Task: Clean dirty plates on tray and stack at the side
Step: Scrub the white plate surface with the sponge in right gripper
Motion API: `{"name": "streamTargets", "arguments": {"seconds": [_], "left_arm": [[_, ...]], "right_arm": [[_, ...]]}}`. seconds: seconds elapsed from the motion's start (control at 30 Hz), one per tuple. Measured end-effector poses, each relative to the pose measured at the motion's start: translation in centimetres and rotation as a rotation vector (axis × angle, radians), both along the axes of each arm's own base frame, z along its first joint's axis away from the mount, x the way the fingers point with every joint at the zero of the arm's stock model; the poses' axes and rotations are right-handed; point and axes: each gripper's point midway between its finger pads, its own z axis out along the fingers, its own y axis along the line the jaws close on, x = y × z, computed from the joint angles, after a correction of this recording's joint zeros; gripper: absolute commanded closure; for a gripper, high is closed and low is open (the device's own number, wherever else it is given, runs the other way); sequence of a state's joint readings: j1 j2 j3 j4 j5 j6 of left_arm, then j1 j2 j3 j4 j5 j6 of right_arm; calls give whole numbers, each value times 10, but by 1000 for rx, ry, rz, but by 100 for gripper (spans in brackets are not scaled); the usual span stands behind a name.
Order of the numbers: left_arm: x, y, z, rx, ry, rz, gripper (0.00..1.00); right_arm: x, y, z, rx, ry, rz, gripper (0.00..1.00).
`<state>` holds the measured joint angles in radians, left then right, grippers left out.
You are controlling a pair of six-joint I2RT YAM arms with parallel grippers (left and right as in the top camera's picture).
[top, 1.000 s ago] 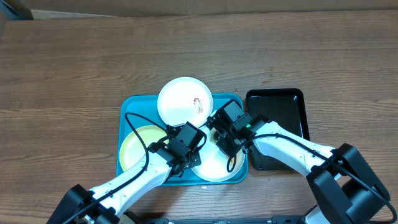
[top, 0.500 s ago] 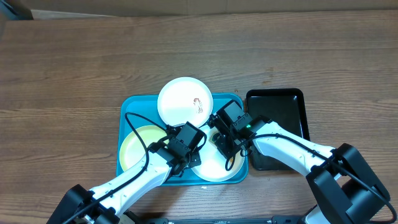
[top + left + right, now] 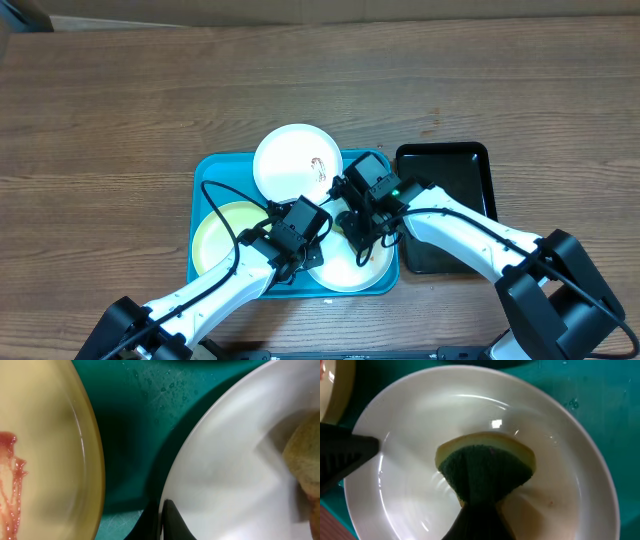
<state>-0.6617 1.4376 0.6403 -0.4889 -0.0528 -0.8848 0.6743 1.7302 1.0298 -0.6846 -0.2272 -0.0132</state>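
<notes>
On the turquoise tray [image 3: 214, 172] lie three plates. A white plate [image 3: 292, 160] with a brown smear rests at the far edge, and a pale yellow plate [image 3: 222, 234] with a red smear [image 3: 12, 475] lies at the left. The near white plate [image 3: 345, 270] sits at the right. My left gripper [image 3: 308, 248] is shut on this plate's rim [image 3: 200, 450]. My right gripper [image 3: 357, 238] is shut on a green and yellow sponge [image 3: 485, 467], which presses on the plate's inside [image 3: 415, 435]. The left gripper's dark fingers [image 3: 342, 455] show at that plate's left rim.
A glossy black tray [image 3: 452, 195] stands right of the turquoise one, under the right arm. Wet drops speckle the turquoise floor [image 3: 165, 390] between the plates. Brown wooden table [image 3: 120, 110] surrounds both trays.
The right gripper with the sponge has shifted slightly to the left and risen a little. The left gripper and all plates have stayed put.
</notes>
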Motion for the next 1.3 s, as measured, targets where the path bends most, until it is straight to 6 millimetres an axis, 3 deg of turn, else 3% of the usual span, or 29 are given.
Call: {"name": "streamTargets", "arguments": {"seconds": [0.23, 0.5, 0.93, 1.3], "left_arm": [[0, 0, 0, 0, 0, 0, 96], [0, 0, 0, 0, 0, 0, 96], [0, 0, 0, 0, 0, 0, 96], [0, 0, 0, 0, -1, 0, 96]], "right_arm": [[-3, -24, -7, -124, 11, -65, 96], [4, -33, -12, -169, -27, -109, 96], [0, -33, -22, -123, -37, -157, 96], [-7, -14, -18, -13, 26, -139, 96]]}}
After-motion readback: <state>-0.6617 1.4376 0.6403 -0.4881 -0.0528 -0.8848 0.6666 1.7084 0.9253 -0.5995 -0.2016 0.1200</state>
